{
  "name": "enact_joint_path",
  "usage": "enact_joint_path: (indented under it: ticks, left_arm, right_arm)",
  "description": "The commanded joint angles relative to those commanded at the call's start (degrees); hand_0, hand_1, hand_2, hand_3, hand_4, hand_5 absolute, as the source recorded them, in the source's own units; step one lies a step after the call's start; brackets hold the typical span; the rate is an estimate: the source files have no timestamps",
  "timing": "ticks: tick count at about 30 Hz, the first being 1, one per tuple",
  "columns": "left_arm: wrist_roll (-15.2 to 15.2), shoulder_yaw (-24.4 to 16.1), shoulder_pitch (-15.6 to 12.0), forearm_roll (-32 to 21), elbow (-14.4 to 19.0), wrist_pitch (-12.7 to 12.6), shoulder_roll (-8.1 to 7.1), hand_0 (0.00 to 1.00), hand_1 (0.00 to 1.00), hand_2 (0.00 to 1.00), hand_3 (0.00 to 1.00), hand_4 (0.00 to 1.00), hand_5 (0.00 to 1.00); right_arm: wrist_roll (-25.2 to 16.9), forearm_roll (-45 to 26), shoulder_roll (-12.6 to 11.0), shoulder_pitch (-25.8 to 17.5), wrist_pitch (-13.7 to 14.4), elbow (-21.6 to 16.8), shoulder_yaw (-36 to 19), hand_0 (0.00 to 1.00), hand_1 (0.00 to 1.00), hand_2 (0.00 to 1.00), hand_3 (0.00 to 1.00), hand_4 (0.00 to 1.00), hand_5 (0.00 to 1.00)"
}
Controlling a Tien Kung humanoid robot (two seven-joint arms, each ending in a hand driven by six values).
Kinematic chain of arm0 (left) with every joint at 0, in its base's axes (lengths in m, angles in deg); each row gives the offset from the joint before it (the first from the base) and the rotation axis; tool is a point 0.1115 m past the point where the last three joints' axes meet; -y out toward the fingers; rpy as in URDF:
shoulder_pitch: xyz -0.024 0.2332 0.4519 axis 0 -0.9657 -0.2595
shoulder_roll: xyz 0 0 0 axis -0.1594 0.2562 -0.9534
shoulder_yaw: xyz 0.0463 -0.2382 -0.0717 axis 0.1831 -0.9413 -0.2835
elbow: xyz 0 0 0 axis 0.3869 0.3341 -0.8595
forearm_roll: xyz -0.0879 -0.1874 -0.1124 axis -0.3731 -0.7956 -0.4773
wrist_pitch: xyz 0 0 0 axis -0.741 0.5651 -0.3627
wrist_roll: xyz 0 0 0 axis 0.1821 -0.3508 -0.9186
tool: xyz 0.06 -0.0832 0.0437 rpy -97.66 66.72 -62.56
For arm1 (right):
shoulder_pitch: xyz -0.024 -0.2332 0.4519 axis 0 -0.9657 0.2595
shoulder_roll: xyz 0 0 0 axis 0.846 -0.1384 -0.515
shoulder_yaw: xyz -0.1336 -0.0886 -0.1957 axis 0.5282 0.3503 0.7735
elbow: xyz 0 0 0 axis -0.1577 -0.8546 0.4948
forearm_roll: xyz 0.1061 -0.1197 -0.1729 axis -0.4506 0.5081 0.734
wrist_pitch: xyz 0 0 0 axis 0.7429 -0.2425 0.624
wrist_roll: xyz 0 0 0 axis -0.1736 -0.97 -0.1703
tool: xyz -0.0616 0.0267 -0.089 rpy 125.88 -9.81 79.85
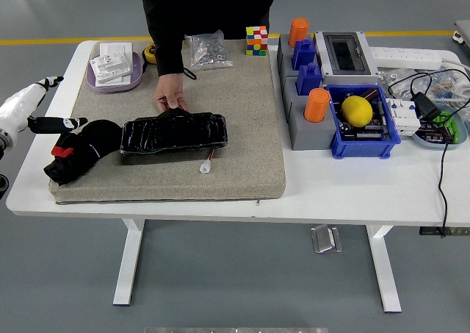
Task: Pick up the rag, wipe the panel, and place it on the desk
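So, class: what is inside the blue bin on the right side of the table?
A yellow ball sits in the blue bin, resting on dark parts that fill the bottom. What lies beneath the ball is covered.

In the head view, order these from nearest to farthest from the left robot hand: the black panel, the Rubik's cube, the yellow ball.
Measured from the left robot hand, at the mat's left end:
1. Black panel, just right of it on the mat.
2. Rubik's cube, at the mat's far edge.
3. Yellow ball, in the blue bin on the right.
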Motion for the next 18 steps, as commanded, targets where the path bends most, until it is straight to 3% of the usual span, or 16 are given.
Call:
enact_joint_path:
  ticks: [18]
  left_arm:
    - [0.2,5.6,1.0,-2.2,-4.4,-0.1,2.56,0.917,0.953,0.987,0.994,0.922,0.374]
  right_arm:
    - [0.0,-0.6,-0.3,0.3,0.1,0.0,1.2,0.728,0.589,0.669,0.579,0.998,0.422]
